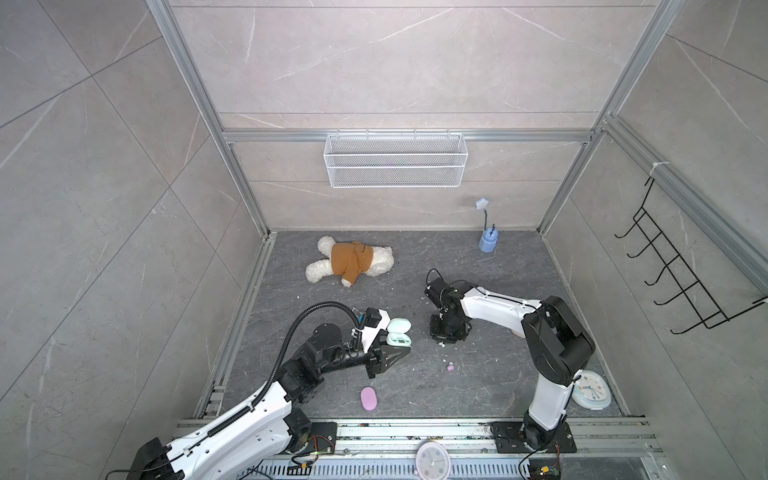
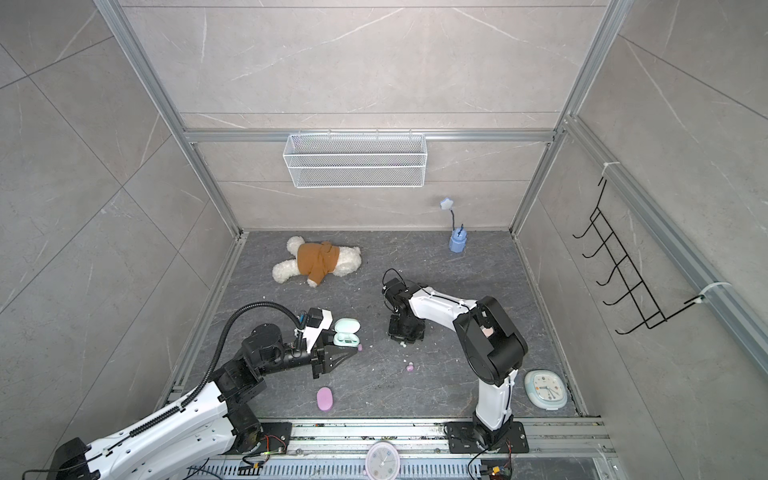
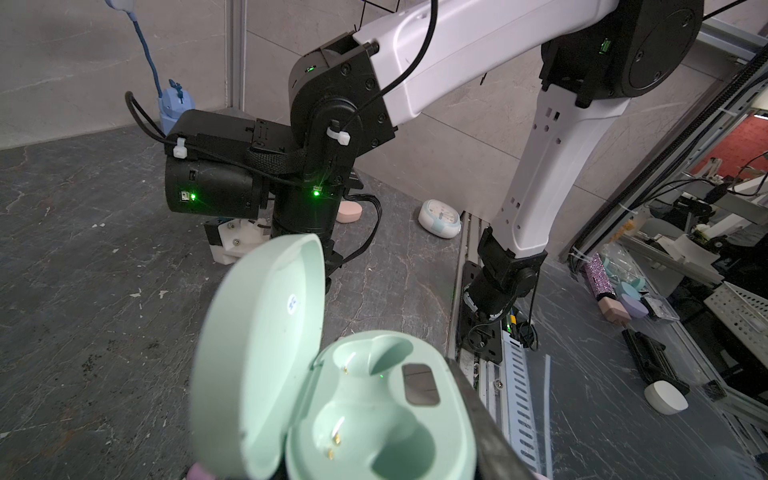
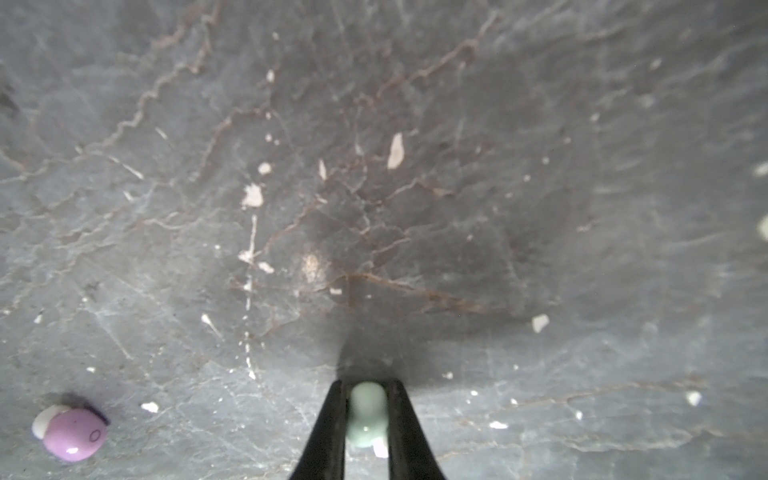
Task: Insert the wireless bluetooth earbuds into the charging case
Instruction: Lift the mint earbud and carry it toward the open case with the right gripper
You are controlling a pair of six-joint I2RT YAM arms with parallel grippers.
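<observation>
Your left gripper was clamped on the mint charging case, whose lid stood swung open. In the left wrist view both wells of its base showed their gold contacts. Your right gripper was closed on a mint earbud, one black finger pressed against each side of it, low over the dark tabletop. You could not tell whether the bud touched the surface. In both top views that gripper pointed straight down to the right of the case, apart from it. A lilac earbud lay on the tabletop below and to the right of the case, farther from it than the right gripper. In a top view a second lilac earbud sat just beside the case's right end. A closed lilac case lay below the mint case, well apart from it. Around the case, white specks dotted the tabletop.
</observation>
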